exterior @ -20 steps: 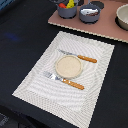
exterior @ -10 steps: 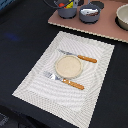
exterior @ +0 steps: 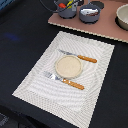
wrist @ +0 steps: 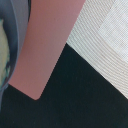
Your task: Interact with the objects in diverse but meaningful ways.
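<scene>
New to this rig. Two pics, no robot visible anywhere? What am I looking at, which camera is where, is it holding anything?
The machine is a single robot arm with a claw, but neither picture shows the arm or the claw, so whether anything is held cannot be told.

The exterior view comes from a fixed camera off the arm. It shows a dark table with a striped placemat, a small round plate, and an orange-handled knife and fork on either side of it. At the back, a pink board carries two grey pots and a pale bowl.

The wrist view comes from a camera on the arm, looking closely at the pink board's corner, the placemat and a blurred grey rim.
</scene>
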